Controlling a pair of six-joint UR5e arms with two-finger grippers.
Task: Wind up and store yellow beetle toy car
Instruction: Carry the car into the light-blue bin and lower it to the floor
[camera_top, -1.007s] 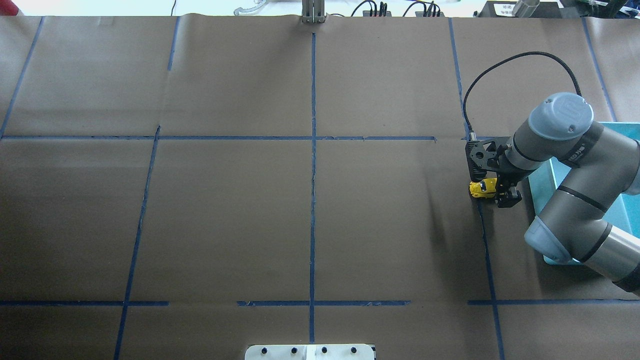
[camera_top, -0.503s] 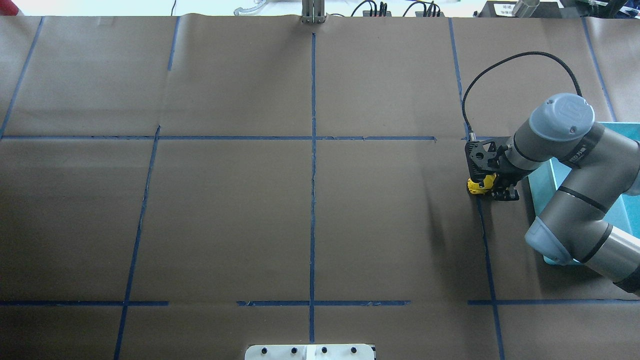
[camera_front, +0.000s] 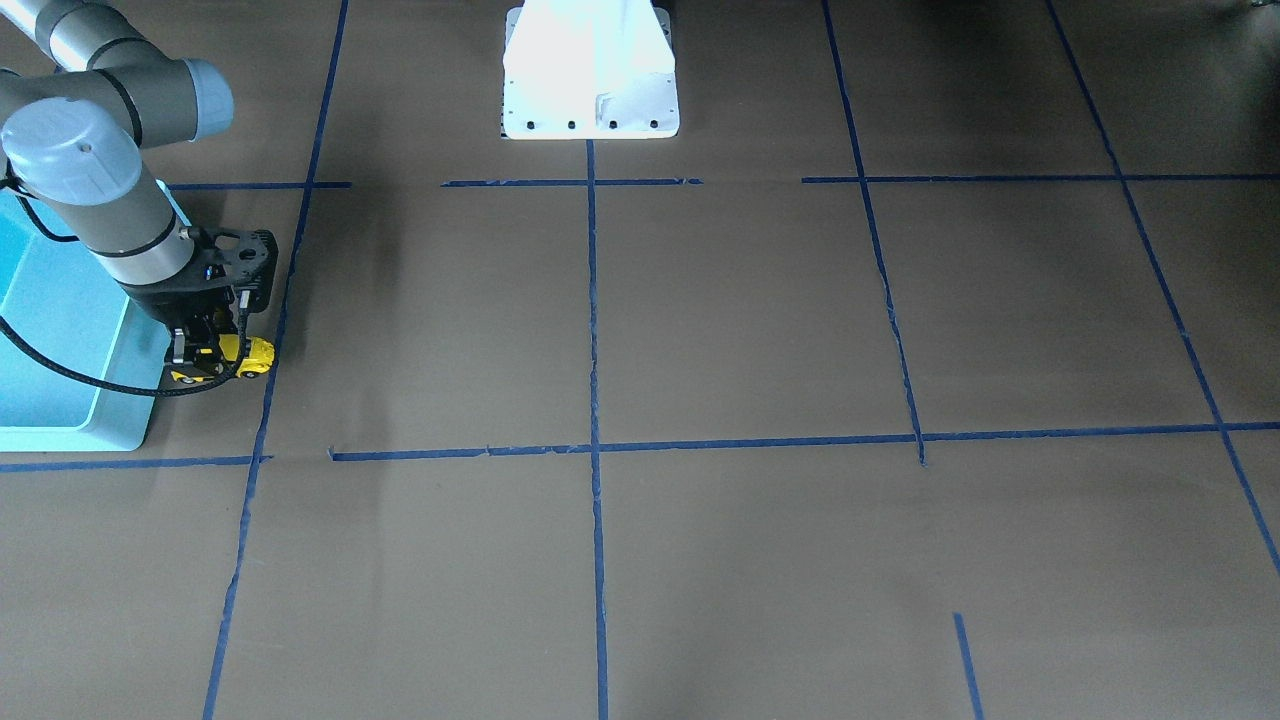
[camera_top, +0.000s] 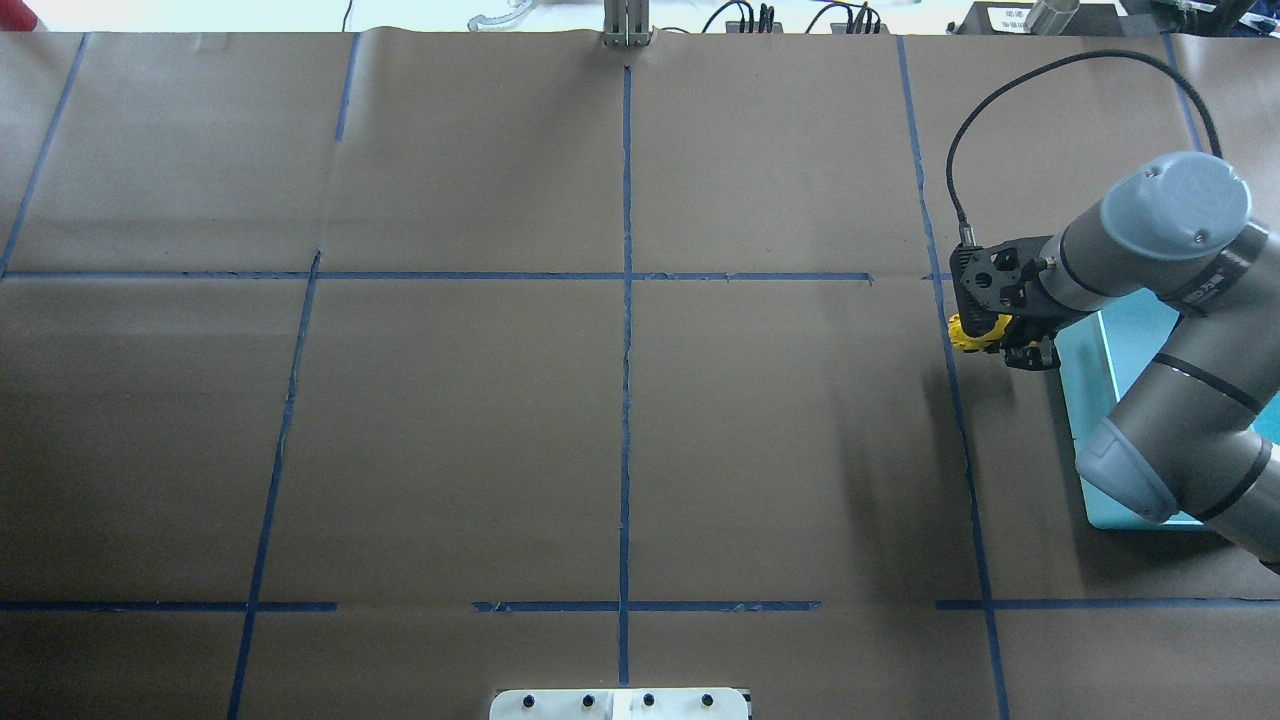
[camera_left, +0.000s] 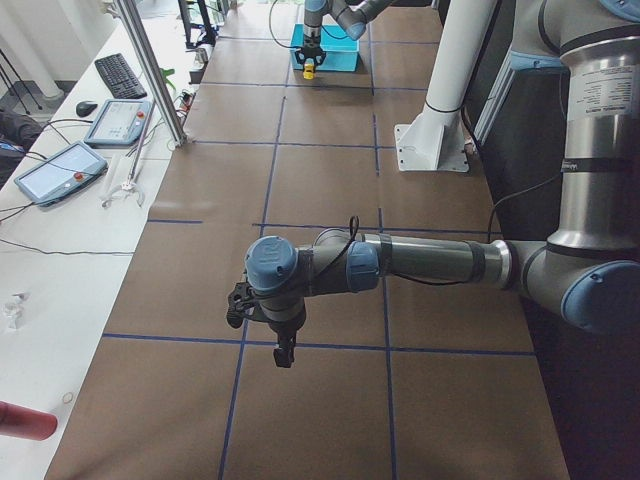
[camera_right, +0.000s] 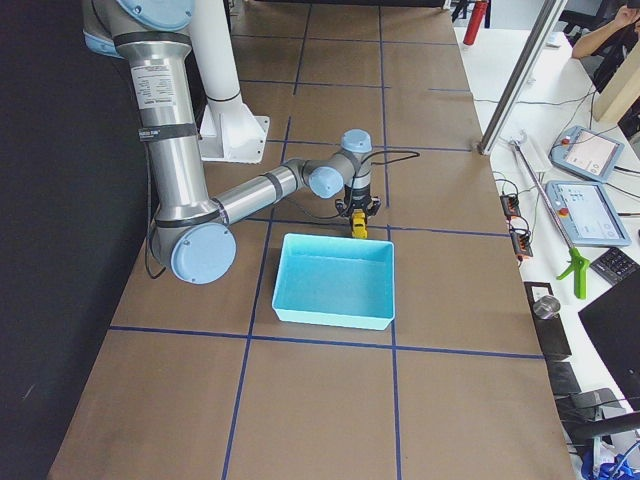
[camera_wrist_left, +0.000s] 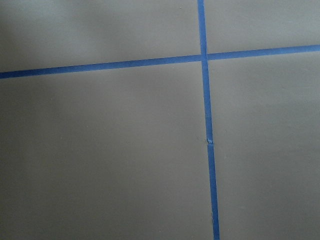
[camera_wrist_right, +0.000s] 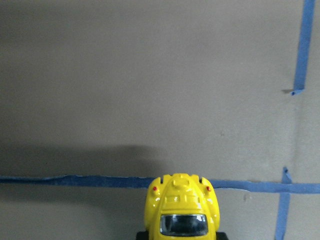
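The yellow beetle toy car (camera_top: 968, 334) is held between the fingers of my right gripper (camera_top: 1000, 345), which is shut on it, low over the brown paper just left of the teal bin (camera_top: 1080, 390). In the front view the car (camera_front: 248, 355) sticks out from the gripper (camera_front: 205, 358) over a blue tape line. The right wrist view shows the car's rounded end and window (camera_wrist_right: 182, 205) above a tape line. Its wheels are off the table. My left gripper (camera_left: 285, 352) hangs over bare paper far from the car; I cannot tell if it is open.
The teal bin (camera_right: 335, 318) is open and looks empty, right beside the car. The right arm's elbow hangs over the bin. The white robot base (camera_front: 590, 70) stands at the table's near middle. Blue tape lines grid the brown paper.
My right gripper has closed on the car and lifted it a little. It is now shut on the car.
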